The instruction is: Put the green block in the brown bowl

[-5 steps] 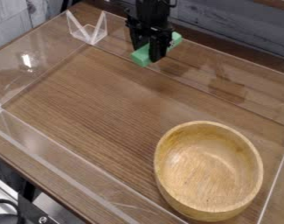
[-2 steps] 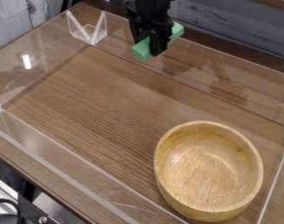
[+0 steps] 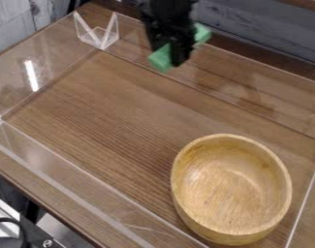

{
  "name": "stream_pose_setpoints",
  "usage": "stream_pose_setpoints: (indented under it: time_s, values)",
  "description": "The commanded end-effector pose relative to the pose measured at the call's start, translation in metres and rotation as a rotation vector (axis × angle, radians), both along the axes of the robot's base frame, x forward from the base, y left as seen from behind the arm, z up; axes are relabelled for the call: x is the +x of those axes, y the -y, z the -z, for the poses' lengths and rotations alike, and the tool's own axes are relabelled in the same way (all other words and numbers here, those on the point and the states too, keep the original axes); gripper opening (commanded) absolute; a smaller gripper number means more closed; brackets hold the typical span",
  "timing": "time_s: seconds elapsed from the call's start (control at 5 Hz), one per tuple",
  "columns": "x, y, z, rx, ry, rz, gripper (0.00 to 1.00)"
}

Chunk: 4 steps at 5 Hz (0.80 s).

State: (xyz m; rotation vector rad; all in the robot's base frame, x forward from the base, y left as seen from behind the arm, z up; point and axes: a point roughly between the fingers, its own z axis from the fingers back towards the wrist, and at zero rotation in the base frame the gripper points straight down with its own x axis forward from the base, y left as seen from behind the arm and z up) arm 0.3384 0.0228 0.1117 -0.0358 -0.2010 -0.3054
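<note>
Gripper [image 3: 174,53] clamps green block [image 3: 169,54] above the wooden table [image 3: 108,116].
Brown bowl [image 3: 233,188] sits well apart, near the front corner.

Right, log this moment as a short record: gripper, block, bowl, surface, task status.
gripper: black gripper, shut on the small bright green block, at the far side of the table
block: off the tabletop, held
bowl: large round light-brown wooden bowl, empty, near right corner
surface: wood-grain table with clear walls
status: block not yet in the bowl
</note>
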Motion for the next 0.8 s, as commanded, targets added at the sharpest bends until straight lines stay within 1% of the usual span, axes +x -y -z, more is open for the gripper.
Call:
stream_pose_setpoints:
  time_s: [0.0, 0.2, 0.4, 0.6]
  values:
    - [-0.032, 0.048, -0.023, -0.006, 0.047, 0.026, 0.0]
    - [-0.061, 0.073, -0.03, -0.012, 0.048, 0.03, 0.0]
    - [-0.1, 0.113, -0.026, -0.022, 0.037, 0.034, 0.0]
    - [-0.114, 0.128, -0.038, -0.018, 0.053, 0.003, 0.0]
